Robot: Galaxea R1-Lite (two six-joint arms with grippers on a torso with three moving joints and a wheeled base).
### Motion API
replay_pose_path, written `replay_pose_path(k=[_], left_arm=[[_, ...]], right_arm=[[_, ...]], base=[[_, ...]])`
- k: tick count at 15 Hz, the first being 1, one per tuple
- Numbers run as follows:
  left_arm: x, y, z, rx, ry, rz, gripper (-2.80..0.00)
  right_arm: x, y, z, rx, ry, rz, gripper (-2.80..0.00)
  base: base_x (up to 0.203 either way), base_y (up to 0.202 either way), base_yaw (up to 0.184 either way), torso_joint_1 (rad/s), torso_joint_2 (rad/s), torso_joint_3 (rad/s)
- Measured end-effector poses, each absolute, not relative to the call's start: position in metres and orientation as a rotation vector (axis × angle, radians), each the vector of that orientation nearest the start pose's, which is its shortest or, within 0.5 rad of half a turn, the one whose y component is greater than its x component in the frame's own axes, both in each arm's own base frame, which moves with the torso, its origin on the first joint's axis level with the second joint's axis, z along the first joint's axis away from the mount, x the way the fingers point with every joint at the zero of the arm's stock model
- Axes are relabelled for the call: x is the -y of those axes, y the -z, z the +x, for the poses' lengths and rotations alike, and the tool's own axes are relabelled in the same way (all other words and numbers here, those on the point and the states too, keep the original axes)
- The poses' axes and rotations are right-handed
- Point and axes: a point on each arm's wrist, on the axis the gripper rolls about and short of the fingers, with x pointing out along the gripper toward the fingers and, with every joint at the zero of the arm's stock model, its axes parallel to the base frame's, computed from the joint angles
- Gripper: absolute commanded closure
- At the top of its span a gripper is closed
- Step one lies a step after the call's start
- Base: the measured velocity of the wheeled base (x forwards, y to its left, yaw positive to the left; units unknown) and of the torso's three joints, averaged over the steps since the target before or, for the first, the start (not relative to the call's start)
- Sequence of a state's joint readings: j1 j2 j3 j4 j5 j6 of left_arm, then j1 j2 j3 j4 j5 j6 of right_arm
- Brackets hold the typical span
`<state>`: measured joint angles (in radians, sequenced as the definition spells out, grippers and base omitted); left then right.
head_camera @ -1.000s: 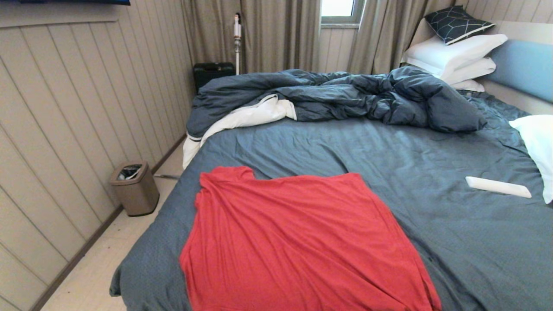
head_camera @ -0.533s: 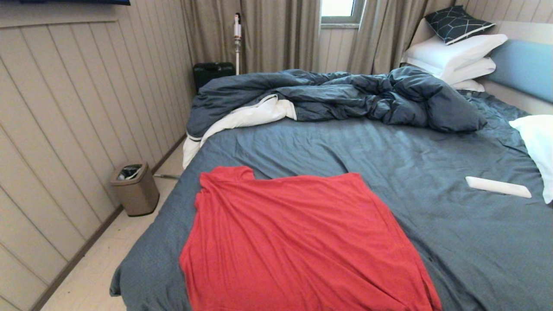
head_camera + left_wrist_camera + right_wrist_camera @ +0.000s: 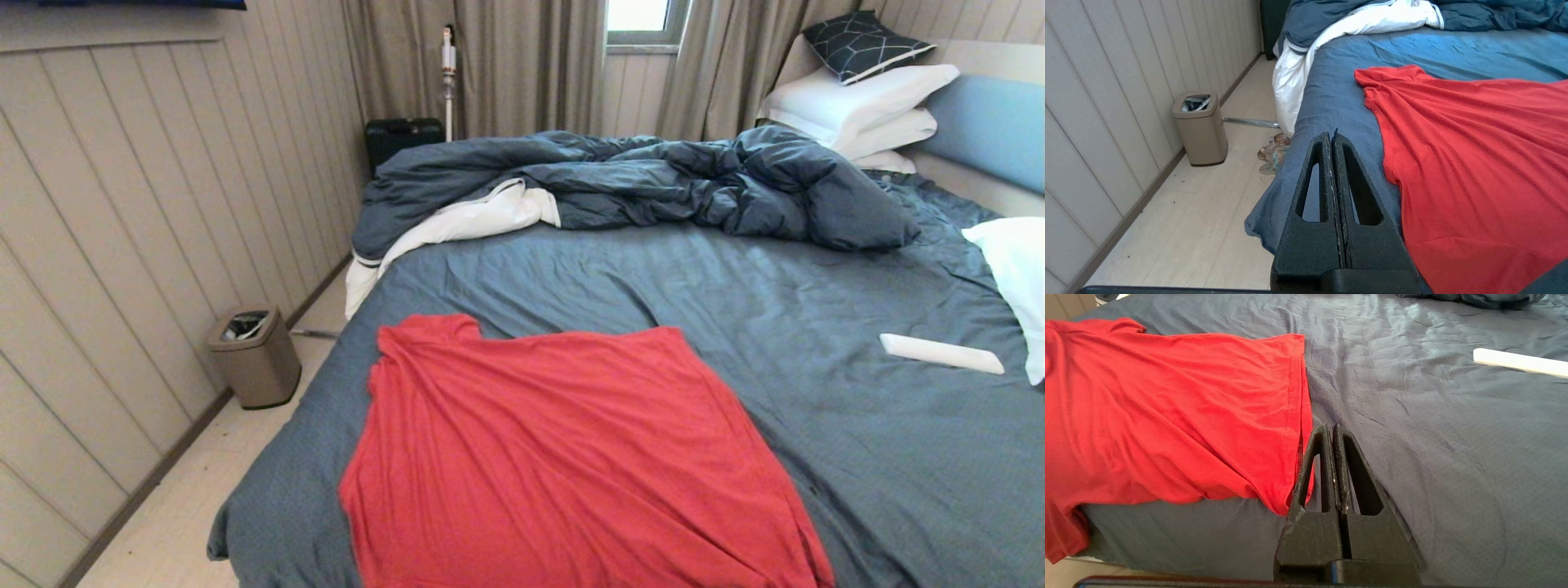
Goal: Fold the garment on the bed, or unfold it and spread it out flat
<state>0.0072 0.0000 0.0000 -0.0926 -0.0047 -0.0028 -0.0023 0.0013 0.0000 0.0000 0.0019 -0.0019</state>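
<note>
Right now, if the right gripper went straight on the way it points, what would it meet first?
Probably the bare bed sheet, just beside the red T-shirt's edge. The right gripper, shut and empty, points there; depth is unclear.

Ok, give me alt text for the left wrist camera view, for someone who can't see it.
A shut black gripper hangs over the near left edge of a bed, beside a wrinkled red T-shirt spread on the blue sheet. On the floor beyond stands a tan waste bin by a panelled wall.

bin (image 3: 255,354), suitcase (image 3: 402,137), perhaps remote (image 3: 940,354).
</note>
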Motion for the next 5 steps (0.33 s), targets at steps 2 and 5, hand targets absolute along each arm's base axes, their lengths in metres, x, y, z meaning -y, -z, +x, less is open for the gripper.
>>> replay_pose_path(k=[2,5], left_arm=[[0.0003,-0.0850,-0.0232,0.093,-0.003,-0.002,0.00],[0.0003,-0.0850,-0.0232,0.093,-0.002,-0.003,0.00]], right_arm=[[-0.0001,-0.0755,-0.0227,-0.001,0.000,-0.001,0.00],[-0.0001,-0.0755,-0.0227,-0.001,0.000,-0.001,0.00]], base=[[0.000,0.000,0.000,0.000,0.00,0.000],[0.000,0.000,0.000,0.000,0.00,0.000]])
